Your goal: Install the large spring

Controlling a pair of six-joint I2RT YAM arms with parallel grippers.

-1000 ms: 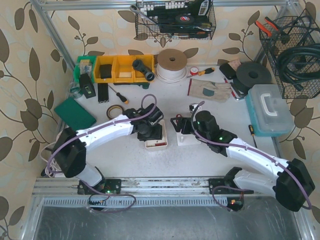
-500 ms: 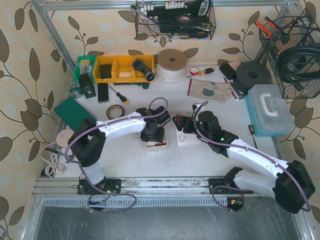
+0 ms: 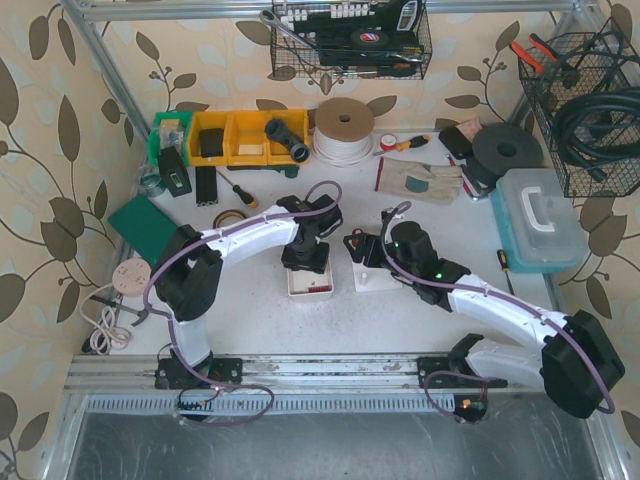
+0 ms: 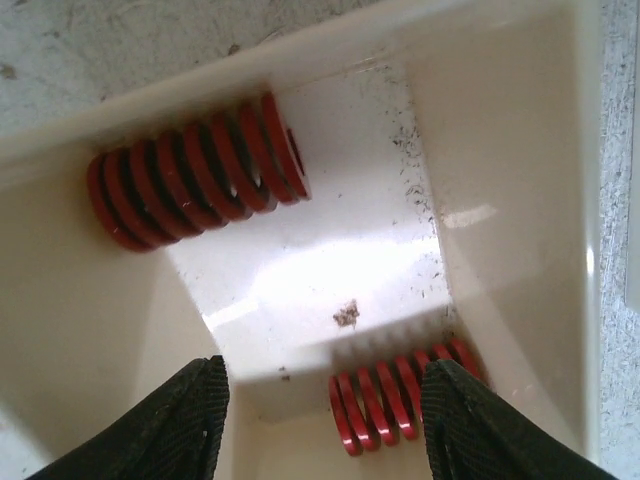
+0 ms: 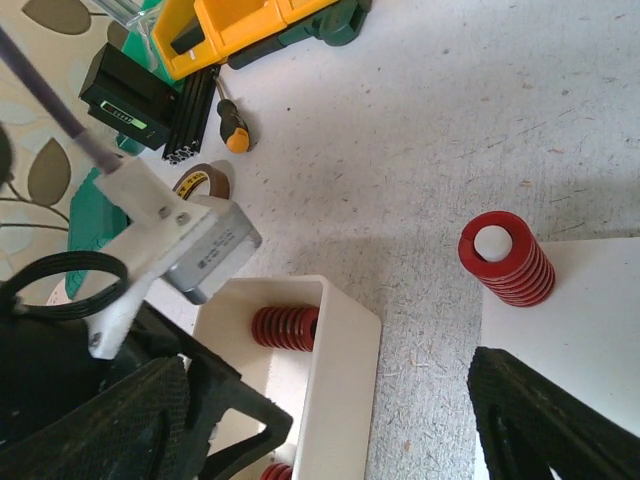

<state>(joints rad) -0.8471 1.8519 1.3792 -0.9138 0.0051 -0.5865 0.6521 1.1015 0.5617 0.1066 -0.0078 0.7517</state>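
Left gripper [image 4: 325,385] points down into a cream bin [image 4: 500,150], fingers [image 4: 190,400] apart and holding nothing. 2 red springs lie on their sides in the bin. The large red spring [image 4: 195,170] is at the far end against the wall, untouched. The smaller red spring [image 4: 400,395] lies between the 2 fingertips (contact not clear from the wrist view). In the top view this gripper [image 3: 305,258] sits right over the bin [image 3: 310,290], mid-table.

Right gripper [image 5: 330,380] is open wide and empty, hovering just right of the bin [image 5: 345,360], near a white plate [image 5: 580,320]. A 3rd red spring [image 5: 505,258] stands upright on that plate's corner, apart from both grippers. The large red spring [image 5: 285,327] shows in the right wrist view too, inside the bin.
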